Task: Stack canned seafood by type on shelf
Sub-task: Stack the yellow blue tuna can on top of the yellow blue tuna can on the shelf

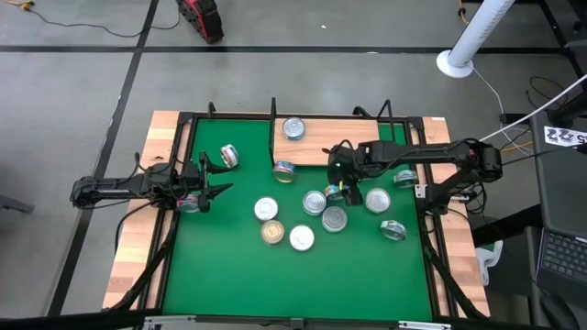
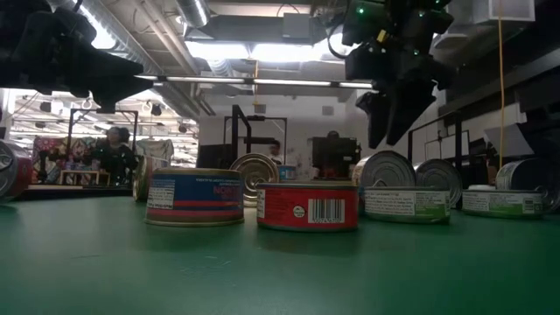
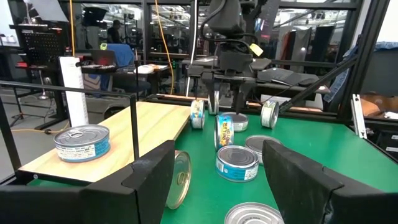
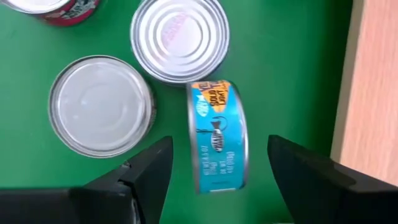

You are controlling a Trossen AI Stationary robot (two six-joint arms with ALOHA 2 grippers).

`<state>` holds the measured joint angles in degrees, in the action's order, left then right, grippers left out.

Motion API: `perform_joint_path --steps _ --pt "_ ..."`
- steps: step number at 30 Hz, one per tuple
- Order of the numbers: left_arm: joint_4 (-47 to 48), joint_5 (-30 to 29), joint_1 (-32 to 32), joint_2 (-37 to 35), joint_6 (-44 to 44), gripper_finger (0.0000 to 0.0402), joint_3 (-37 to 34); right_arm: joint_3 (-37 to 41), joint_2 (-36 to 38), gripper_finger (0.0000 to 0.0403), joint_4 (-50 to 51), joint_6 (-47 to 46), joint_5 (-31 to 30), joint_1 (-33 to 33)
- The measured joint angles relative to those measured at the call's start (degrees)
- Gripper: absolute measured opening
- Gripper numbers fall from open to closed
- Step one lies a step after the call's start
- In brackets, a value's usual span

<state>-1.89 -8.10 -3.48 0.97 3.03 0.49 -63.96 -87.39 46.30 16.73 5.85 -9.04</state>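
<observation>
Overhead, the right gripper (image 4: 211, 171) hangs spread, unladen, straddling a blue tin (image 4: 216, 137) standing on edge beside the shelf (image 4: 373, 93); left gripper (image 1: 215, 190) waits, released.

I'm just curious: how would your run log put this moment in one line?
right gripper: open above teal tin on edge | left gripper: open, waiting | shelf: one tin
</observation>
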Motion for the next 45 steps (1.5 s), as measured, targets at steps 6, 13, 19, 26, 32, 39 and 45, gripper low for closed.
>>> perform_joint_path --steps 6,13,19,26,32,39,45 --pt "0.00 0.00 -0.01 -0.02 0.00 0.0239 0.00 -0.04 -2.77 0.0259 -0.55 0.01 -1.09 0.00" --pt "0.05 0.00 0.01 0.00 0.00 0.0239 0.00 -0.04 -5.40 0.0259 -1.73 0.02 -2.80 0.00" --pt "0.01 0.00 0.00 -0.02 0.00 0.0239 0.00 -0.04 -5.40 0.0225 -1.29 0.02 -2.21 0.00" --pt "0.02 0.00 -0.01 -0.02 0.00 0.0239 0.00 -0.39 -5.40 0.0126 -1.16 0.04 -2.23 0.01" --pt "0.01 0.00 0.00 -0.01 0.00 0.0239 0.00 -4.62 -5.49 0.0125 0.30 0.02 -2.19 0.00" --pt "0.02 0.00 -0.01 0.00 0.00 0.0239 0.00 -12.90 -5.44 0.0141 3.69 2.66 -2.55 -0.42" --pt "0.02 -0.02 -0.01 0.00 0.00 0.0239 0.00 -18.41 -5.44 0.0133 -0.01 5.14 -2.80 -3.30"
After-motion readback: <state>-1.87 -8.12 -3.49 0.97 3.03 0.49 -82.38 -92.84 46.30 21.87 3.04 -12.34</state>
